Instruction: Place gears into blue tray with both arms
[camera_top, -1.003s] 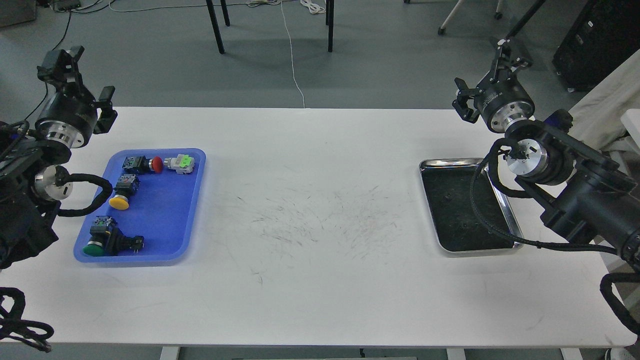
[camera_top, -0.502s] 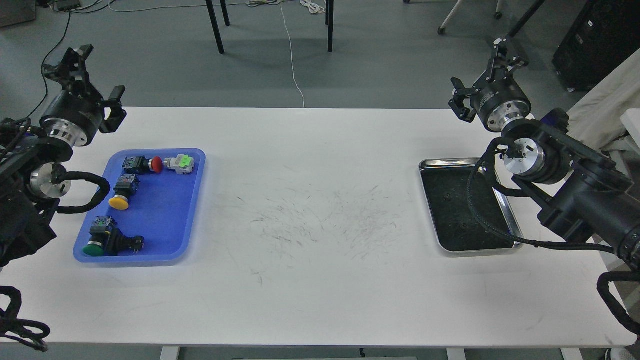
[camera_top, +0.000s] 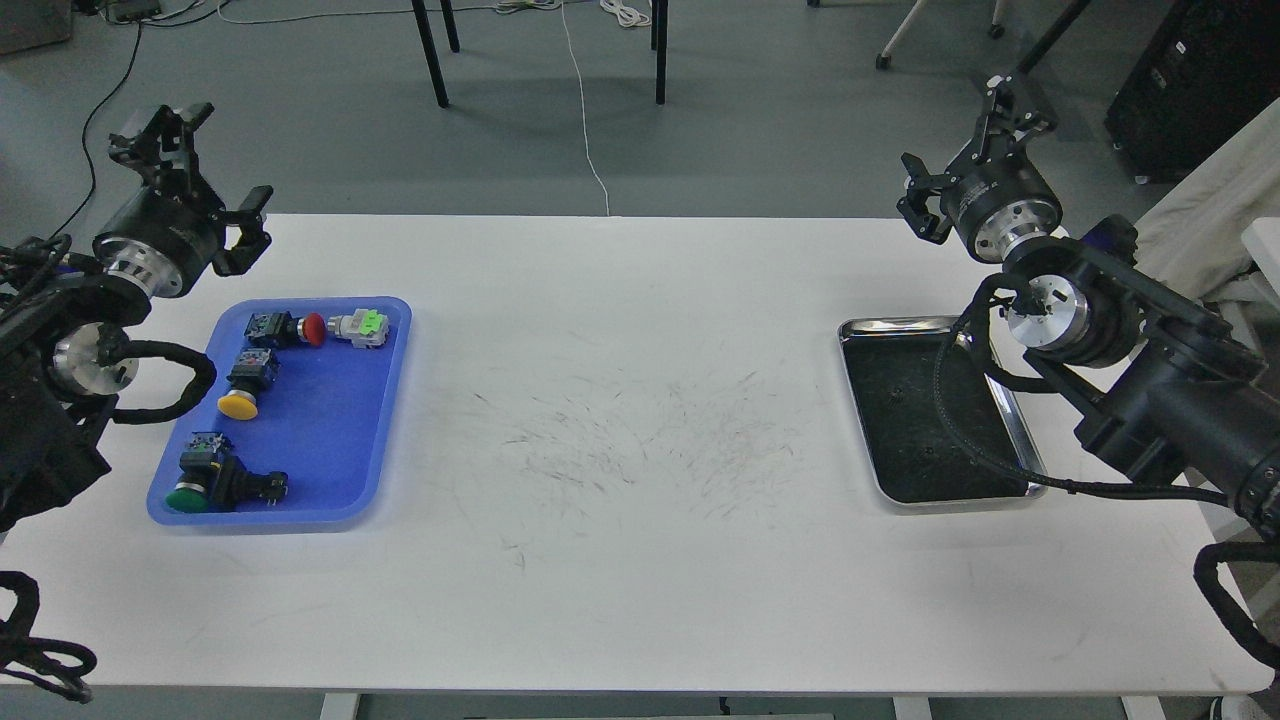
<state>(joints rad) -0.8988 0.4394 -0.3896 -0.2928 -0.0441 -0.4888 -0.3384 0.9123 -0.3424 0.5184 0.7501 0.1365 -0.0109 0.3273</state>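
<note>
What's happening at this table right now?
Nothing is being handled yet. Both arms are raised at the table's far corners, the left claw and right claw open and empty. The blue tray on the left holds only about five switch parts. The steel tray on the right has a dark inside with a few tiny specks that may be the gears, too small to tell. No gear has reached the blue tray.

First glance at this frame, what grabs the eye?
The bright blue plastic tray at the table's left, holding push-button switches with a red cap, yellow cap and green cap. Opposite, at the right, a shiny steel tray with dark inside. Both black grippers, left and right, hang open above the far edge.
</note>
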